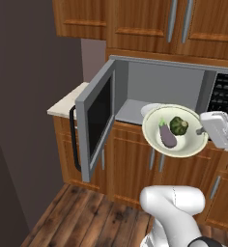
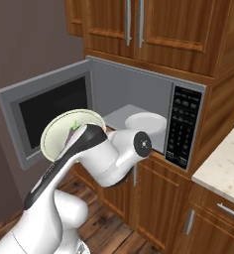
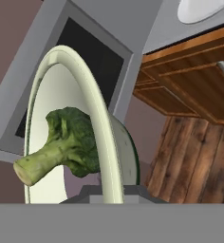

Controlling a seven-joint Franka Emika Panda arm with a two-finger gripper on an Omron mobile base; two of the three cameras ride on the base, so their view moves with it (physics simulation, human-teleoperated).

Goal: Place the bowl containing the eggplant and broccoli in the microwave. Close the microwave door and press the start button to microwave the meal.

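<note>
The pale bowl [image 1: 183, 147] hangs in the air just in front of the open microwave [image 1: 159, 82], at its lower front edge. Inside the bowl lie the purple eggplant [image 1: 167, 137] and the green broccoli [image 1: 178, 125]. My gripper [image 1: 203, 130] is shut on the bowl's right rim. In the hand view the bowl [image 3: 83, 90] is seen edge-on with the broccoli [image 3: 66, 142] against its inner wall, and the gripper [image 3: 111, 192] clamps the rim. The microwave door [image 1: 99, 118] stands swung out to the left. In the right base view my arm covers only the lower right part of the bowl [image 2: 64, 130].
A flat white plate [image 2: 145, 123] lies on the microwave floor, right of centre. The black keypad [image 2: 182, 126] is on the microwave's right side. Wooden cabinets sit above and below. A pale counter [image 2: 223, 161] extends to the right, and a dark wall stands to the left.
</note>
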